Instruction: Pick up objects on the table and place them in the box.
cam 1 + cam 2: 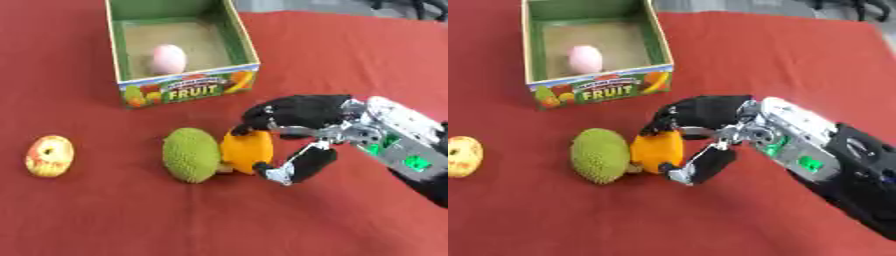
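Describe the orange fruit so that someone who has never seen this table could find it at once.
Start at the fruit box at the far side of the red table and come toward the near edge. The orange fruit lies against a bumpy green fruit. It alone is smooth, orange and held in the fingers of the right hand.

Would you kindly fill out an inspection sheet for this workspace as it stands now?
Surface: red cloth covers the table.
Job's things: pink fruit inside the FRUIT box; orange fruit touching the green bumpy fruit; yellow-red fruit alone at left.
Clutter: nothing seen.
Hands: right hand curled round the orange fruit; left hand not in view.
Cables: nothing seen.
Surroundings: dark shapes at the far right edge, unclear.
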Action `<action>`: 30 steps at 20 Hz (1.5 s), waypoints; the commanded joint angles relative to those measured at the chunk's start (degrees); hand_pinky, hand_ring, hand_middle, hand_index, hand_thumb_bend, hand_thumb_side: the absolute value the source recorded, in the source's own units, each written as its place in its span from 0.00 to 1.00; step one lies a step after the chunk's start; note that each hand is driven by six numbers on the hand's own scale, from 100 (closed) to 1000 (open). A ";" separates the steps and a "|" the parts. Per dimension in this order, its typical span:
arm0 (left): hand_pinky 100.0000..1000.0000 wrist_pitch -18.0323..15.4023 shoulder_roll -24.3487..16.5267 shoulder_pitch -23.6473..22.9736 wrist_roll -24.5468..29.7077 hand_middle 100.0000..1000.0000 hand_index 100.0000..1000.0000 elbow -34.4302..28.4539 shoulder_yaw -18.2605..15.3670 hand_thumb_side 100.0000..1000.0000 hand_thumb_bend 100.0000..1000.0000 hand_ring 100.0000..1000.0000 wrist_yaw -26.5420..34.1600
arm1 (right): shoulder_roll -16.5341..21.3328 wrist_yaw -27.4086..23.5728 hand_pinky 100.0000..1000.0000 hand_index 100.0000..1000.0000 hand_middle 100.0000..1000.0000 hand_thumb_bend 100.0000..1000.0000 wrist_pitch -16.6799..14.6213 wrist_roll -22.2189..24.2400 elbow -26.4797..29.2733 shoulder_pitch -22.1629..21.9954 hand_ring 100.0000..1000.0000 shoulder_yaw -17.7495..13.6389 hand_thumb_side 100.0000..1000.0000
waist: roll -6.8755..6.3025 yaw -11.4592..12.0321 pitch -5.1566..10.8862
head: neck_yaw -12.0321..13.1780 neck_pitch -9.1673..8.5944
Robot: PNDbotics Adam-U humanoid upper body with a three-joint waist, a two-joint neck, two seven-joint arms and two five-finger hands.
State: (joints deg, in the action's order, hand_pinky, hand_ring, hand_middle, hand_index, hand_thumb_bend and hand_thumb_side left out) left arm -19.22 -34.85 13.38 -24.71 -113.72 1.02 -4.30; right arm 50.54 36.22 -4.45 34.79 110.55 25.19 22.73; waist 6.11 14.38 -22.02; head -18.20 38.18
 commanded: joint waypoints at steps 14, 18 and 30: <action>0.75 0.02 -0.41 -0.07 0.78 0.78 0.85 -0.87 0.25 0.79 0.04 0.85 0.55 | -2.12 5.18 0.85 0.87 0.66 0.00 -0.20 -2.43 -6.96 2.90 0.84 2.17 0.16 | -1.04 0.16 0.37 | -0.87 -0.58; 0.75 0.00 -0.49 -0.22 0.89 0.78 0.85 -0.87 0.23 0.79 0.04 0.85 0.49 | -0.70 2.20 0.84 0.87 0.66 0.00 0.15 -0.84 -4.26 3.06 0.81 1.99 0.19 | -1.04 0.09 0.43 | -0.83 -0.60; 0.75 0.19 -0.69 -0.72 0.80 0.78 0.85 -0.87 0.27 0.79 0.03 0.85 0.55 | 3.57 -2.94 0.75 0.63 0.42 0.00 3.63 -9.57 3.96 6.76 0.62 -3.92 0.03 | -0.90 -0.37 0.88 | -0.74 -0.61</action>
State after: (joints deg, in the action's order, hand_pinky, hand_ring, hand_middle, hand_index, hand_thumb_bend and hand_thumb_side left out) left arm -19.05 -34.39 12.57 -23.90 -113.72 1.52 -3.87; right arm 51.92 33.76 -0.92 28.08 113.06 31.10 20.48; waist 6.10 14.09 -22.04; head -18.93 38.16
